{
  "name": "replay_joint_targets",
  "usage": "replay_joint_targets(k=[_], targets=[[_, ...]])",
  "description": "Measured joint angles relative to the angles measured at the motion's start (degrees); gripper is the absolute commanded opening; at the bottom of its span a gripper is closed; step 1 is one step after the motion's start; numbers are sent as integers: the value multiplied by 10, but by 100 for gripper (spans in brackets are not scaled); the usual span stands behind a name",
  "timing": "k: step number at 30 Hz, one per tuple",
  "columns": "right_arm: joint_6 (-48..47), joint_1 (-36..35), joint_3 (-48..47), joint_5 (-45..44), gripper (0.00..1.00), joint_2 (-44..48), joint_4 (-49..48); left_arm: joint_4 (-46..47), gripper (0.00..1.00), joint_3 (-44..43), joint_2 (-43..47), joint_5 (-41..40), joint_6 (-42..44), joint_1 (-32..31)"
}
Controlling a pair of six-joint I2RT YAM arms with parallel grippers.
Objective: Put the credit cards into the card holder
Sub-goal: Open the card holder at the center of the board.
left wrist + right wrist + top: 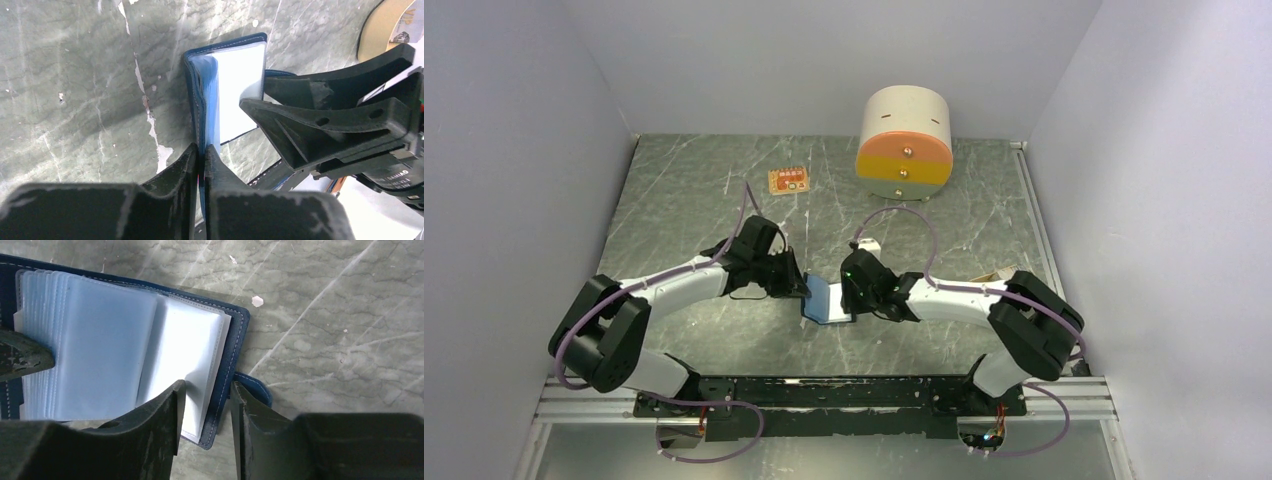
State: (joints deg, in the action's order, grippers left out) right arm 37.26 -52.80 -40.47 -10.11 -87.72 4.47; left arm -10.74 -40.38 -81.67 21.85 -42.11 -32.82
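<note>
Left gripper (201, 150) is pinched tight on the near edge of the card holder (240, 75), clamping the navy cover and its clear sleeves. Opposite, the right gripper (207, 388) straddles the other cover's edge, jaws part-way apart; whether they squeeze it I cannot tell. The card holder sits spread open between the two arms on the marbled table (684, 200). A tan container with credit cards (990, 274) in it lies by the right arm's elbow, apart from it.
</note>
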Motion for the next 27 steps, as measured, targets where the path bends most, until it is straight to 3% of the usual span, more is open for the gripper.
replay_joint_targets(k=[7, 16, 27], targets=[[0, 0, -19, 3, 45, 54, 37, 5, 9, 4, -5, 0, 12, 0], [10, -1, -37, 30, 45, 140, 15, 16, 9, 16, -5, 0, 19, 0], [16, -5, -31, 111, 31, 110, -69, 19, 9, 16, -5, 2, 18, 0]])
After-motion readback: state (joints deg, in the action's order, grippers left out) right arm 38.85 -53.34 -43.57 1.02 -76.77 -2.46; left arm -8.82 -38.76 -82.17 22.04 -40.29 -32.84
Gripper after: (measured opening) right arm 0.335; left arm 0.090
